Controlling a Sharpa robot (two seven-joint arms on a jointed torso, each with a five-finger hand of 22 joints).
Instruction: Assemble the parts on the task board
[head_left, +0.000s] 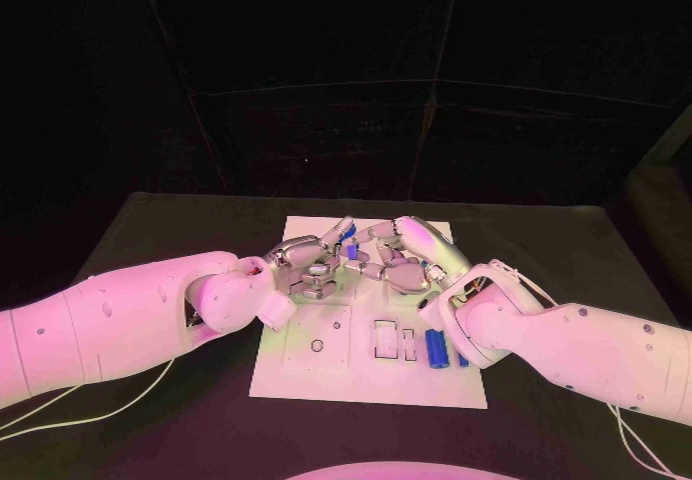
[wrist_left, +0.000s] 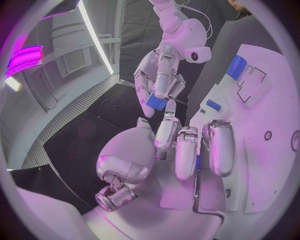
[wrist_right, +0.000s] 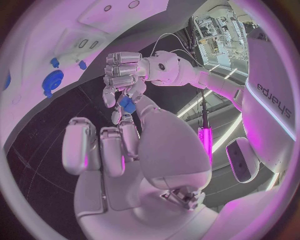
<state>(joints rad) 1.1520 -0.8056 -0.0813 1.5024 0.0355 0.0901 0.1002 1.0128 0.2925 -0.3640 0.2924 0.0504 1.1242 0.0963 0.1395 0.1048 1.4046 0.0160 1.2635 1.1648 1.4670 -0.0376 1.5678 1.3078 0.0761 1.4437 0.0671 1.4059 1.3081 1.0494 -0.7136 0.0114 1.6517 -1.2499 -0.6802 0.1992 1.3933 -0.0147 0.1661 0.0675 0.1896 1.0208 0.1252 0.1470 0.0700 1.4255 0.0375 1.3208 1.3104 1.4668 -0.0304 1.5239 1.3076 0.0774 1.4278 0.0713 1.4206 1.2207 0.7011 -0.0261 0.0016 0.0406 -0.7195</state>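
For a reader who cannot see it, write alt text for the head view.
Two white robot arms meet over a white task board on a black table, the left robot hand and right robot hand close together around a small blue part. Two more blue parts lie near the board's front right.

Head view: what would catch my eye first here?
Two silver hands meet over the far half of the white task board: the left hand and the right hand, fingertips close together. A small blue part sits pinched in the right hand's fingers. Two more blue parts lie near the board's right edge, beside the right arm.
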